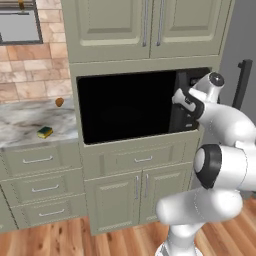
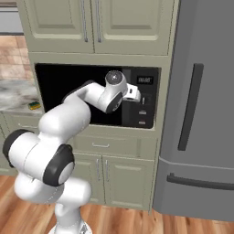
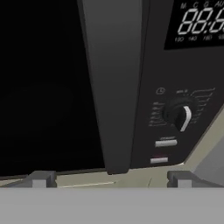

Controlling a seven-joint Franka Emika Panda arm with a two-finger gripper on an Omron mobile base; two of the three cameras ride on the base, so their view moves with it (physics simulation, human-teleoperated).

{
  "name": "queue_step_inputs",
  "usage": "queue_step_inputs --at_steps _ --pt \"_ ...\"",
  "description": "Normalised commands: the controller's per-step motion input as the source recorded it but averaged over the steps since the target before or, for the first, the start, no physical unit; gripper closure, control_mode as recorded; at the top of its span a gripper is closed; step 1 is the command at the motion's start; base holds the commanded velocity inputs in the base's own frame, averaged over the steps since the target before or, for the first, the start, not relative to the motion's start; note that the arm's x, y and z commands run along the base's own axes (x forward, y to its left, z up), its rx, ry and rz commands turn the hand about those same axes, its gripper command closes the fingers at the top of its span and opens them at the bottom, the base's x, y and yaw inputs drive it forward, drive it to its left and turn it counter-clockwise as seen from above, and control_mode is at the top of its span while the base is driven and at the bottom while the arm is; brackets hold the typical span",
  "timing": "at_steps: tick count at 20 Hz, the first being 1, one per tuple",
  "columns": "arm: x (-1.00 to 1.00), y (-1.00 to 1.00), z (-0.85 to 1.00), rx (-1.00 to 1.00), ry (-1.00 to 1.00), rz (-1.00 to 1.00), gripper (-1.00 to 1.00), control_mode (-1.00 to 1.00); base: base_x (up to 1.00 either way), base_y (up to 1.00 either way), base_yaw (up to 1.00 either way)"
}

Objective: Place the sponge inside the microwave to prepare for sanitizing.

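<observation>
The sponge [image 1: 45, 132], a small yellow block with a dark top, lies on the marble counter left of the microwave [image 1: 125, 107]; it also shows as the sponge [image 2: 34, 105] in the right base view. The microwave's [image 2: 64, 87] glossy black door looks closed. My gripper [image 1: 183, 101] hovers close to the door's right side, in front of the vertical handle [image 3: 116, 87] and beside the control panel [image 3: 179, 114]. In the hand view my gripper [image 3: 111, 179] is open, its fingertips [image 3: 41, 178] set wide apart with the door's dark vertical edge showing between them. The sponge is far to the gripper's left.
A small orange-brown rounded object [image 1: 59, 102] sits at the back of the counter [image 1: 25, 120]. A tall grey fridge [image 2: 201, 114] stands right of the microwave. Cabinets [image 1: 145, 30] hang above, and drawers [image 1: 142, 160] and doors lie below.
</observation>
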Motion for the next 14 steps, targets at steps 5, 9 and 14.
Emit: queue_step_inputs --at_steps 5,9,14 --pt "0.23 -0.06 -0.09 0.0 0.0 0.0 -1.0 -1.0 0.0 0.0 0.0" --pt "0.27 -0.01 -0.16 0.0 0.0 0.0 -1.0 -1.0 0.0 0.0 0.0" --pt "0.28 0.0 -0.25 0.0 0.0 0.0 -1.0 -1.0 0.0 0.0 0.0"
